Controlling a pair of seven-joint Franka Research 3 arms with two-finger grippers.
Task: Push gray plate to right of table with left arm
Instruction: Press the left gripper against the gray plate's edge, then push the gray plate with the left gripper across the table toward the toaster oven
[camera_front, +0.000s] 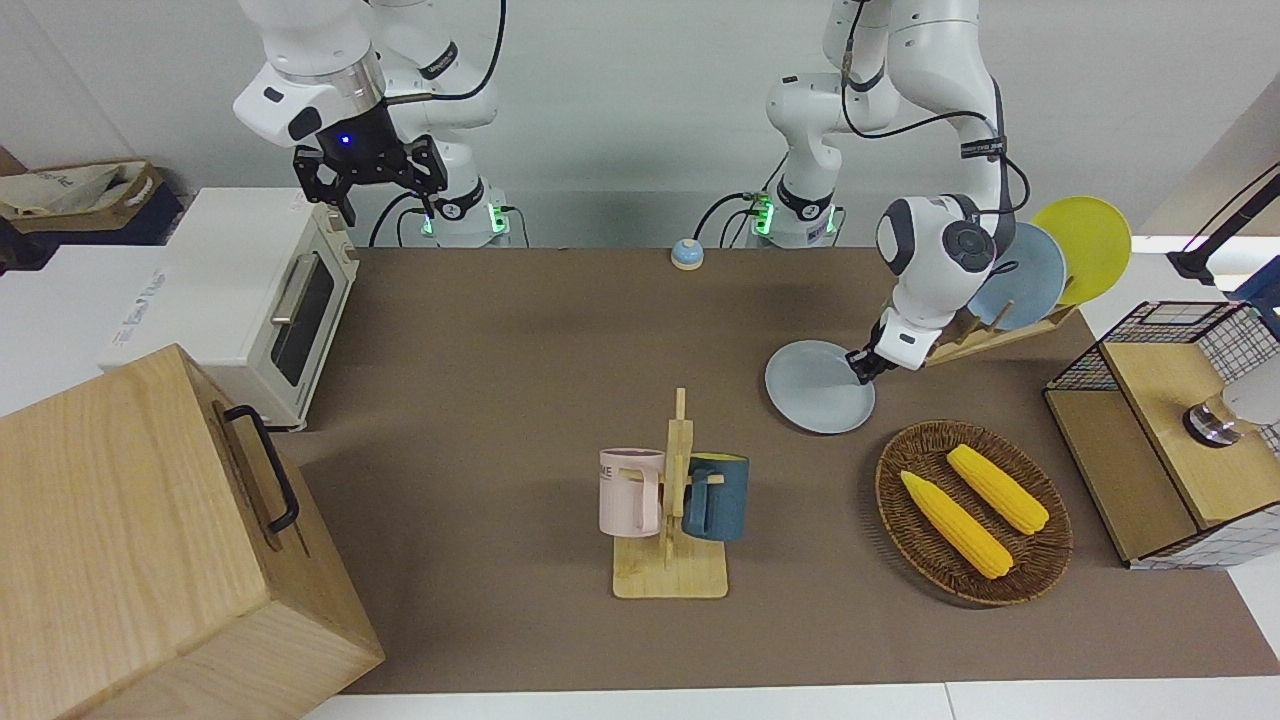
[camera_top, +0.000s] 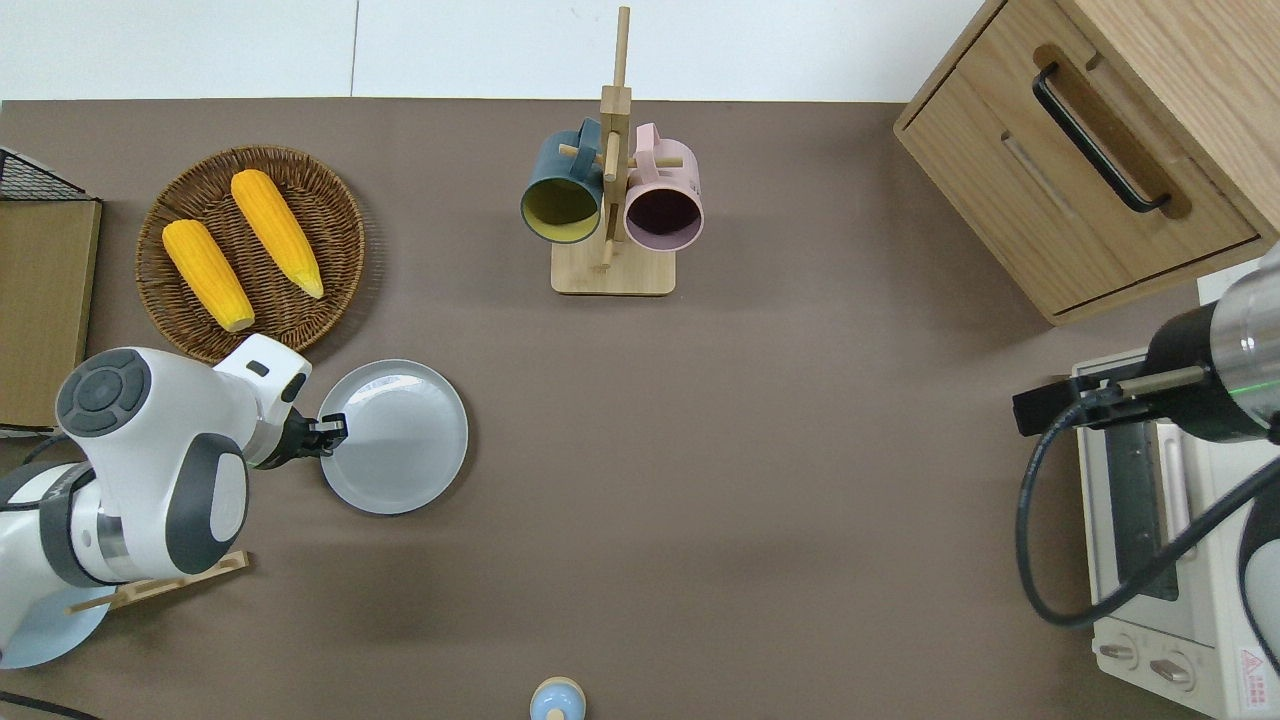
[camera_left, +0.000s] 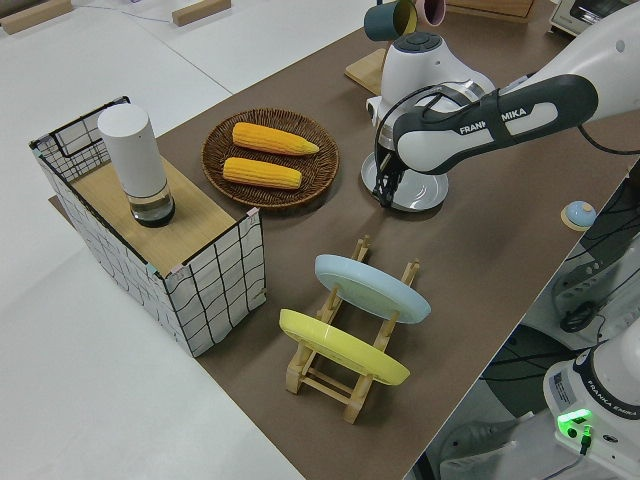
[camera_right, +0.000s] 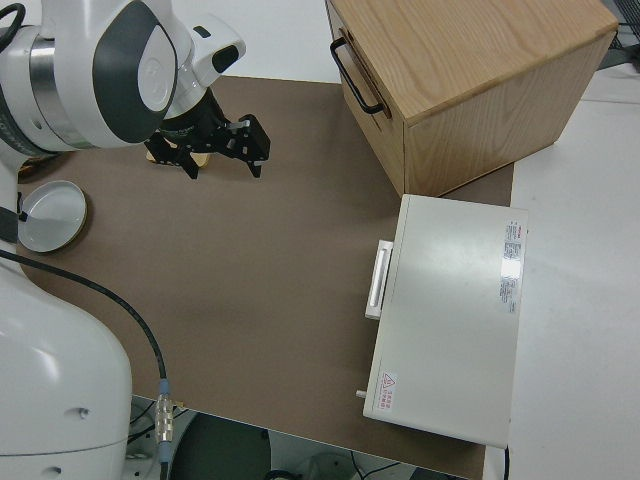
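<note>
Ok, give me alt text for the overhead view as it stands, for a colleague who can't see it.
The left gripper is at the rim of the gray plate on the brown table, at the plate's edge toward the left arm's end. A wicker basket of two corn cobs lies farther from the robots; the right arm is parked.

Pale gray-blue plate (camera_top: 394, 437) on matte brown table (camera_top: 760, 450); yellow corn (camera_top: 276, 232) in dark woven basket (camera_top: 340, 215), upper left.

Left arm (camera_front: 935, 262): glossy white shells, dark gray round joint caps, "FRANKA EMIKA" lettering, black cable clipped along links. Right arm (camera_front: 320, 80): white, silver wrist ring, blue light, black end effector (camera_front: 368, 172).
</note>
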